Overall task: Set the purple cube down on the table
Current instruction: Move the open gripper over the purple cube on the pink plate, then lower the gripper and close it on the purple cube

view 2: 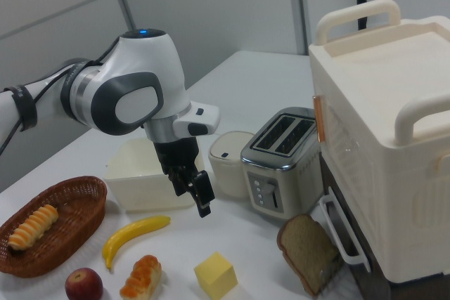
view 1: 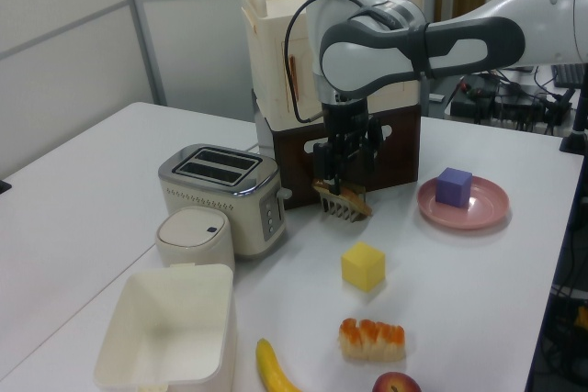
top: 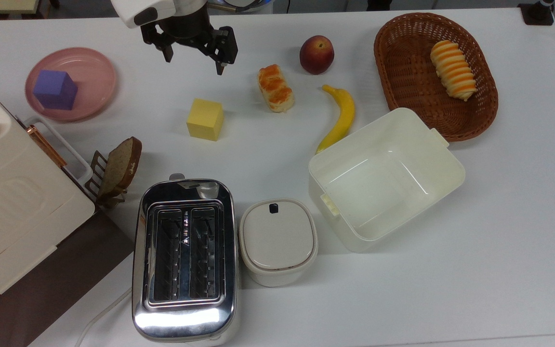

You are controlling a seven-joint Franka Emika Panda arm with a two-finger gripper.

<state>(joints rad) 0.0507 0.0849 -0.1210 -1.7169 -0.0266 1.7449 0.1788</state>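
Observation:
The purple cube (top: 56, 89) rests on the round pink plate (top: 95, 72) at the top view's far left. In the left view the purple cube (view 1: 454, 186) sits on the plate (view 1: 489, 207) at the right. My gripper (top: 193, 60) hangs open and empty above the white table (top: 499, 217), to the right of the plate in the top view and well apart from the cube. The gripper (view 1: 342, 167) hovers above the table in the left view, left of the plate. In the right view the gripper (view 2: 191, 191) points down above the open table.
A yellow cube (top: 204, 119), pastry (top: 275, 88), peach (top: 316, 54) and banana (top: 340, 117) lie mid-table. A wicker basket (top: 403, 86) stands at the right, a cream tub (top: 386, 178), canister (top: 278, 241) and toaster (top: 184, 258) nearer. Bread slice (top: 119, 166) and a cream box (top: 12, 212) sit left.

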